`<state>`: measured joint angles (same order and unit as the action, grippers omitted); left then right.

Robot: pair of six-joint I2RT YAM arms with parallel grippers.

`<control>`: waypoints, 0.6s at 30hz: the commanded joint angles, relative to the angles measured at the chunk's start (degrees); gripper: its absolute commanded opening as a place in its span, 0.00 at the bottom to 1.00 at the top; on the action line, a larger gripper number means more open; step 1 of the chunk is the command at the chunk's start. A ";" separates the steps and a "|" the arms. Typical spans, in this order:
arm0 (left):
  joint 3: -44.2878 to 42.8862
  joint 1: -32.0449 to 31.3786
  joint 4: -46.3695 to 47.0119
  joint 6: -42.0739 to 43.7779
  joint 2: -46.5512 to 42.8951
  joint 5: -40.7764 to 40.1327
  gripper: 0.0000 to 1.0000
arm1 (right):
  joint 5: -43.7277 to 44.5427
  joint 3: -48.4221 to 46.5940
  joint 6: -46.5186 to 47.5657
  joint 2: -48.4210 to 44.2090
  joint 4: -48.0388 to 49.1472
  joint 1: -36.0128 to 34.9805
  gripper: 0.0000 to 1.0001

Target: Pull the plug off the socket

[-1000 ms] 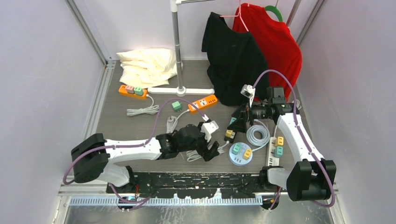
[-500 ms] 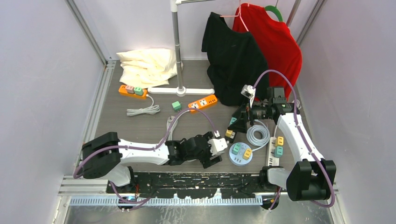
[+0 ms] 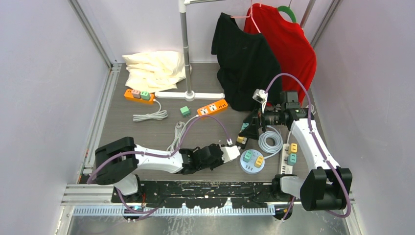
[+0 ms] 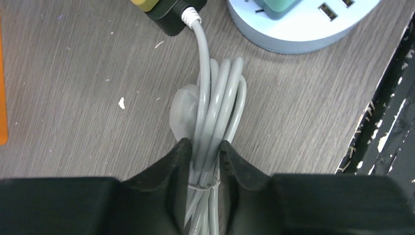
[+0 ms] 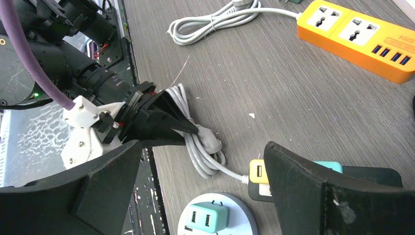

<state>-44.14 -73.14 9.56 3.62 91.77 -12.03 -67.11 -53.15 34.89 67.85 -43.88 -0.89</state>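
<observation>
The yellow plug (image 5: 257, 171) sits pushed into the black socket block (image 4: 171, 22), just past the fingertips of the left hand (image 4: 204, 146) and a little to their left. A teal plug (image 5: 327, 166) sits beside it on the same block. A grey cord (image 4: 215, 112) comes out of the block's end and runs back into a folded bundle. The left hand is clamped on that bundle, one finger pressed against each side, low against the worktop (image 4: 73, 88). Ahead of this hand and to its right lies the round socket hub (image 4: 293, 34). The right hand (image 5: 203, 147) hangs above the block with its fingers spread wide, holding nothing. Beyond it lies an orange power strip (image 5: 362, 36).
</observation>
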 commanded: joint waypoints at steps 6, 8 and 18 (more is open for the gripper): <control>0.20 -0.16 -0.29 1.76 -2.28 -5.84 0.09 | -0.91 -2.31 1.18 -1.40 0.12 0.45 1.00; 1.58 -0.18 -1.22 1.99 -4.47 -6.89 0.05 | -0.82 -2.31 1.24 -1.41 0.06 0.50 1.00; 8.11 -0.16 -10.27 -3.58 -16.85 -12.54 0.00 | -0.49 -2.25 1.49 -1.23 -0.01 0.71 1.00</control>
<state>-36.91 -73.41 1.74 3.75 80.34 -19.81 -67.09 -53.15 35.51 67.85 -44.12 -0.51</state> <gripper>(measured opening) 0.149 0.999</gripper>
